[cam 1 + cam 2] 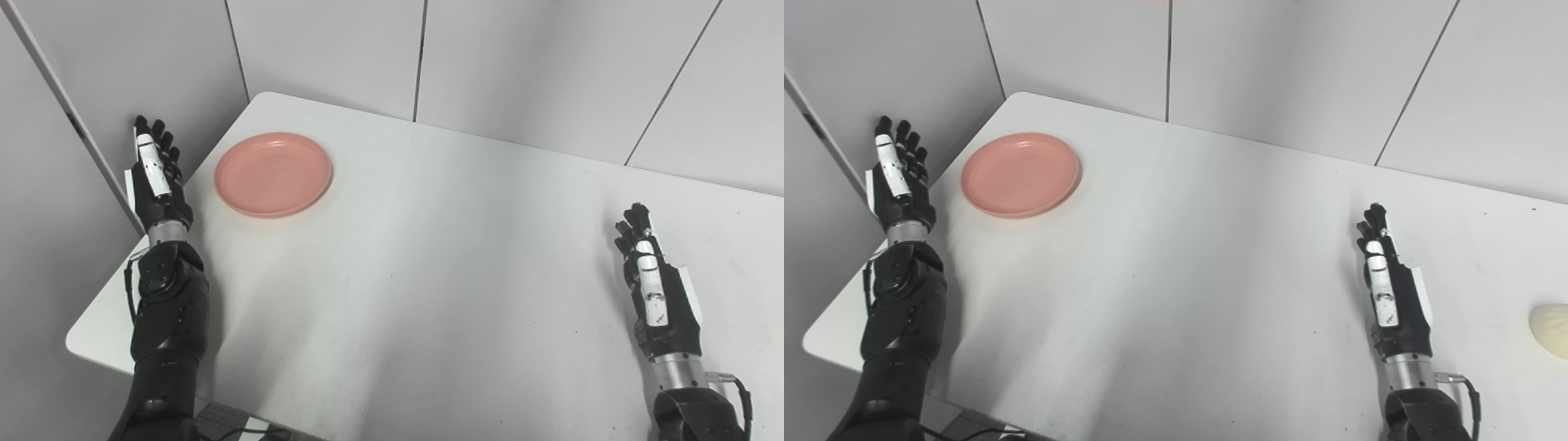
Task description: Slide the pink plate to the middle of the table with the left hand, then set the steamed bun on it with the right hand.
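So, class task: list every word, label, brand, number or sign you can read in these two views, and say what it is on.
None can be read. The pink plate, the steamed bun, the table, the left hand and the right hand carry no legible text.

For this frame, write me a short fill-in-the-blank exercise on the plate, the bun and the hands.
1. The plate is ____ in colour.
2. The plate lies nearest the ____ hand.
3. The bun shows only in the ____ eye view, beyond the right hand.
4. Both hands are open and hold ____.

Missing words: pink; left; right; nothing
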`<state>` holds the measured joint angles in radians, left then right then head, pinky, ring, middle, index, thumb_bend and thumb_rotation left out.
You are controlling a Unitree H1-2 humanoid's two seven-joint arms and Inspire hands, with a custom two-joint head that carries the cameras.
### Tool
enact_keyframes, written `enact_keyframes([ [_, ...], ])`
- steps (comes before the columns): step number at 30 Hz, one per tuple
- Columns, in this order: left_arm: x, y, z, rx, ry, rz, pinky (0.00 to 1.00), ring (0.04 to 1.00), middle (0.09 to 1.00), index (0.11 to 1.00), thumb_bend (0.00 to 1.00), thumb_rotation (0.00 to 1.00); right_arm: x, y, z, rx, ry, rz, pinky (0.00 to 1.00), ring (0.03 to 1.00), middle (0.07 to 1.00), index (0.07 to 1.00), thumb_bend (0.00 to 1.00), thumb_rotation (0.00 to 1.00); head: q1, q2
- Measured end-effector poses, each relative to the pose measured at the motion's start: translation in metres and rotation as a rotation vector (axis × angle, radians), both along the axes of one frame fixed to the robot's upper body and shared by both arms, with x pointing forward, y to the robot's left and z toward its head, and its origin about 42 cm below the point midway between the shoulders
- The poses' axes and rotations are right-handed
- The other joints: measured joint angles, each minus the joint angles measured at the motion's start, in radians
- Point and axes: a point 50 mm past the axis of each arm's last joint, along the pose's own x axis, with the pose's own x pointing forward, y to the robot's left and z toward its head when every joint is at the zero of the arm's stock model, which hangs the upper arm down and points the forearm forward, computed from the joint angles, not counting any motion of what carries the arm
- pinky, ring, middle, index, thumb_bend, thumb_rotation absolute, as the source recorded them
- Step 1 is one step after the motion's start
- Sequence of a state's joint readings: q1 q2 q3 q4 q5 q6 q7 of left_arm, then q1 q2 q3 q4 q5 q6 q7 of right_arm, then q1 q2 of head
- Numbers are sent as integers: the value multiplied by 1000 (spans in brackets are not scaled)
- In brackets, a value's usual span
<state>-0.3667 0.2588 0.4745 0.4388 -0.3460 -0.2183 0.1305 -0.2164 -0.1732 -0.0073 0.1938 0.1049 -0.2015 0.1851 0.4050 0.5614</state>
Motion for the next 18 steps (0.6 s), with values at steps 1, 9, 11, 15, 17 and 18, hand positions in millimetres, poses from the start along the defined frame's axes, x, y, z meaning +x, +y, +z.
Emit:
enact_keyframes([
  [1, 0, 0, -1, -2, 4, 1, 1000, 983, 967, 986, 520, 1000, 0, 0, 0, 0, 0, 0, 1000, 1000, 1000, 1000, 147, 1000, 0, 0],
  [9, 2, -2, -7, -38, 39, -19, 1000, 981, 961, 978, 527, 1000, -1, 0, 1, -1, -4, 1, 1000, 1000, 1000, 1000, 160, 1000, 2, 6],
  [11, 2, -4, -11, -42, 55, -25, 1000, 978, 960, 976, 524, 1000, -1, 0, 1, -1, -5, 1, 1000, 1000, 1000, 1000, 158, 1000, -2, 9],
  [15, 7, -6, -12, -54, 60, -35, 1000, 980, 960, 970, 511, 1000, -1, -1, 1, 0, -4, -2, 1000, 1000, 1000, 1000, 156, 1000, 0, 11],
  [17, 11, -7, -12, -68, 57, -39, 1000, 978, 960, 970, 510, 1000, -1, -1, 1, 0, -5, -2, 1000, 1000, 1000, 1000, 154, 1000, 0, 11],
  [18, 13, -8, -11, -69, 56, -43, 1000, 977, 960, 971, 509, 1000, -2, -1, 1, 1, -5, -1, 1000, 1000, 1000, 1000, 154, 1000, 0, 11],
])
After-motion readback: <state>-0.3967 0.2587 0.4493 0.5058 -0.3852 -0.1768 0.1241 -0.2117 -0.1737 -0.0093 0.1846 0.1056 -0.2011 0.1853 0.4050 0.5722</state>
